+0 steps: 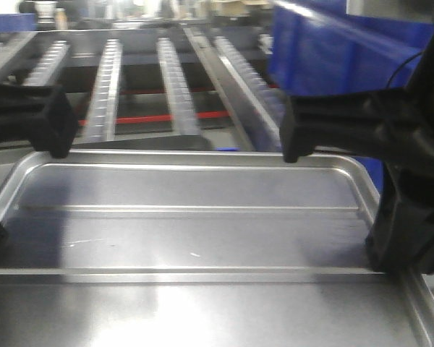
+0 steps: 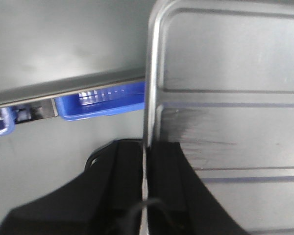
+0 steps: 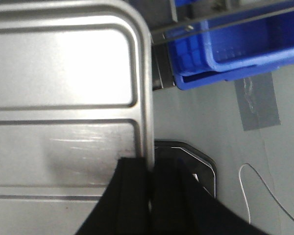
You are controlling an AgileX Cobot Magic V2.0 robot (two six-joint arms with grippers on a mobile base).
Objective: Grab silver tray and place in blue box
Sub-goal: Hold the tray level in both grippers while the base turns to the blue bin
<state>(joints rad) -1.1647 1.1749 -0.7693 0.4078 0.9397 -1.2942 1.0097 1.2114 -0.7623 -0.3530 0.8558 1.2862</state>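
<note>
Closest in the front view, the silver tray (image 1: 188, 188) fills the lower frame, lying flat with its two long ridges running side to side. It is carried between both arms. The left gripper (image 2: 146, 196) comes in from the tray's left edge. Its black fingers (image 2: 125, 186) are closed on the raised rim, one outside and one on the tray's base. The right gripper (image 3: 150, 196) mirrors this on the opposite edge. Its fingers (image 3: 130, 196) are pinched on the rim near a scuffed patch of the base. In the front view both arms reach forward, level with the tray's sides. Under the right rim there is grey floor, with a tape patch (image 3: 257, 100) and a thin white cable (image 3: 264, 191). Farther off, the blue box (image 3: 235, 44) sits beyond the tray's corner, apart from it. Behind the tray, roller rails (image 1: 173, 79) run away from the camera.
</note>
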